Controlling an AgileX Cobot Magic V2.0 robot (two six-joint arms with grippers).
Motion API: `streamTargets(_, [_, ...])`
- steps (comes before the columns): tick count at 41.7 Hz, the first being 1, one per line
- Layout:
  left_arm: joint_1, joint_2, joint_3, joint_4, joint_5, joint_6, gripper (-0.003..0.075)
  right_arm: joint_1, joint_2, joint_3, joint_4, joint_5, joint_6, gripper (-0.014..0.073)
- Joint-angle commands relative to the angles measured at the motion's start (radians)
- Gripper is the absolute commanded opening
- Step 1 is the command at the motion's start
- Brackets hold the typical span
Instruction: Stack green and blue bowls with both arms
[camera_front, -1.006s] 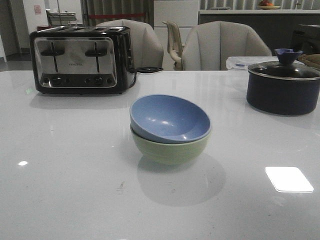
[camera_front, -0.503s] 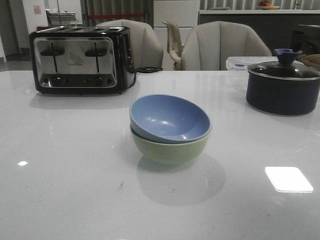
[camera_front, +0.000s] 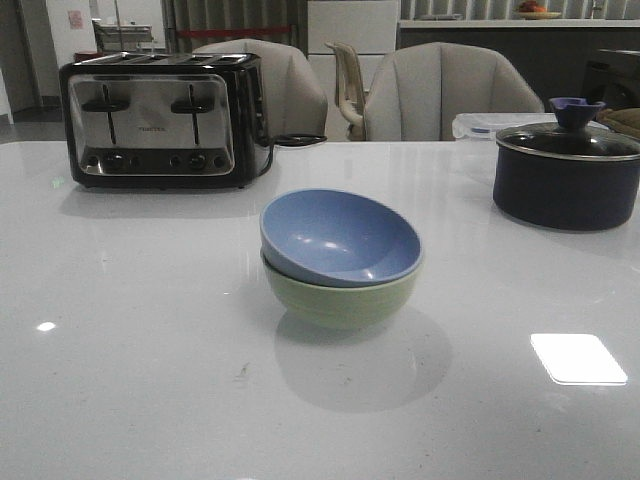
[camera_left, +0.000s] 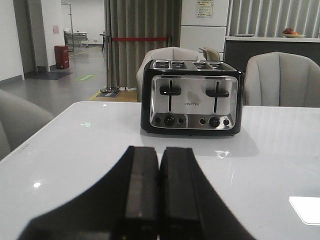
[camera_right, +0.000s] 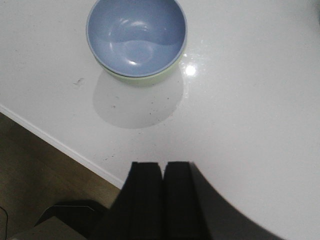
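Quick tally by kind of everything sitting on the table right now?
Bowls: 2, the blue bowl nested in the green bowl
Toasters: 1, the toaster
Pots: 1, the dark lidded pot
Containers: 1, a clear lidded container behind the pot
Total: 5

Both hands, left hand and right hand, have flat matte-black fingers

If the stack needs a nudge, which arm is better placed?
Probably the right: its shut pincer looks down on the blue bowl nested in the green bowl. The left pincer, also shut, faces the toaster, no bowls in sight.
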Motion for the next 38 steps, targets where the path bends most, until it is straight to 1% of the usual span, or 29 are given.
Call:
streamTargets(1, [-0.001, -0.021, 0.020, -0.008, -0.090, -0.001, 0.0101, 0.000, -0.008, -0.027, 0.003, -0.052, -0.011, 0.0036])
streamTargets(16, [-0.001, -0.021, 0.020, -0.008, -0.090, -0.001, 0.0101, 0.002, -0.011, -0.020, 0.005, -0.056, -0.011, 0.0036])
streamTargets(19, [-0.001, -0.021, 0.020, -0.008, -0.090, -0.001, 0.0101, -0.018, -0.058, 0.003, -0.004, -0.078, -0.014, 0.0036])
streamTargets(23, [-0.001, -0.021, 0.020, -0.008, -0.090, -0.001, 0.0101, -0.112, -0.164, 0.081, -0.004, -0.186, -0.013, 0.0036])
streamTargets(26, [-0.001, -0.021, 0.020, -0.008, -0.090, -0.001, 0.0101, -0.203, -0.265, 0.177, -0.004, -0.295, -0.013, 0.0036])
streamTargets(31, [-0.001, -0.021, 0.020, -0.008, -0.090, -0.001, 0.0101, -0.321, -0.442, 0.345, -0.005, -0.482, -0.013, 0.0036])
streamTargets(34, [-0.001, -0.021, 0.020, -0.008, -0.090, -0.001, 0.0101, -0.360, -0.547, 0.450, -0.005, -0.574, -0.013, 0.0036])
streamTargets(38, [-0.001, -0.021, 0.020, -0.008, -0.090, -0.001, 0.0101, -0.367, -0.668, 0.575, -0.005, -0.660, -0.013, 0.0036])
